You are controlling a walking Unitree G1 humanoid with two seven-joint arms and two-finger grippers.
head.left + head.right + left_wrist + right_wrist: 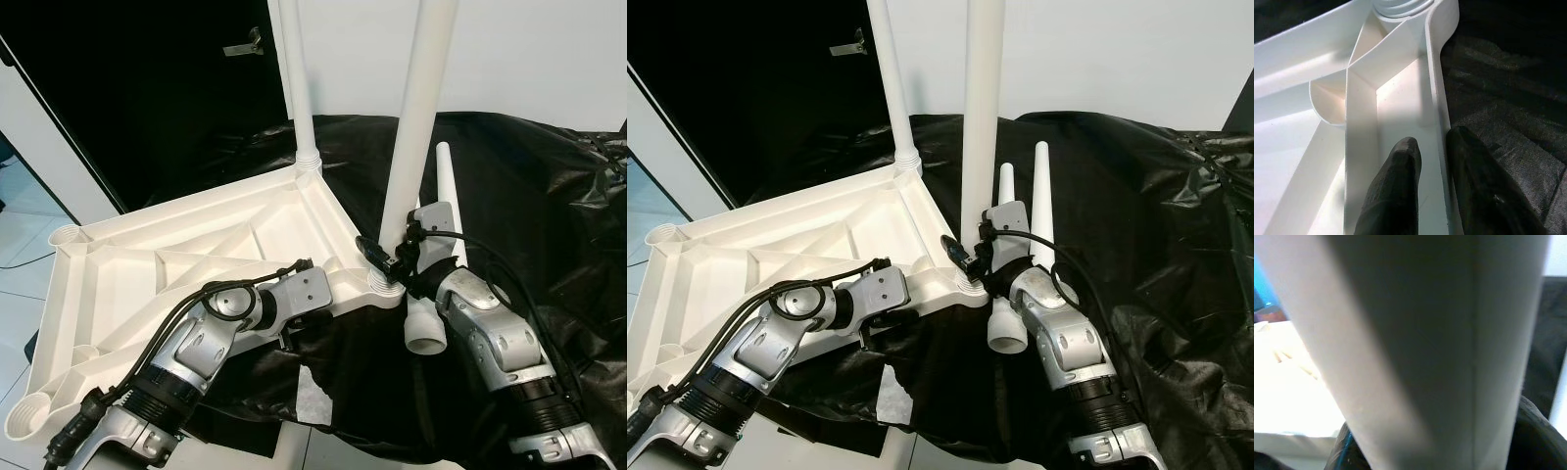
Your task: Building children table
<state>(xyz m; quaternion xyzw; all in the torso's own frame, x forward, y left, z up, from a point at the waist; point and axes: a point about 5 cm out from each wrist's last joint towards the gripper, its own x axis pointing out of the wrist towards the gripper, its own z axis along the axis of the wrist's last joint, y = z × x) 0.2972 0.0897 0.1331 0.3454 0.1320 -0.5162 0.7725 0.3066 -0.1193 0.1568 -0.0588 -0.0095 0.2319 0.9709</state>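
Observation:
The white plastic table top (147, 264) lies upside down, partly on black cloth. Two white legs stand upright in its corner sockets, one at the far corner (299, 88) and one at the near right corner (416, 127). My right gripper (392, 262) is shut on the near leg just above its socket; that leg (1440, 357) sits very close in the right wrist view. My left gripper (1432, 147) is open around the table top's near rim (1436, 98), one finger (1398, 191) inside the wall and one outside. A loose leg (446, 191) lies on the cloth behind my right arm.
Two empty leg sockets (67, 235) (29, 416) sit at the table top's left corners. Black cloth (549, 225) covers the surface to the right, with a second loose leg (1042, 201) on it. A dark doorway (137, 88) is behind, and tiled floor (20, 245) lies at left.

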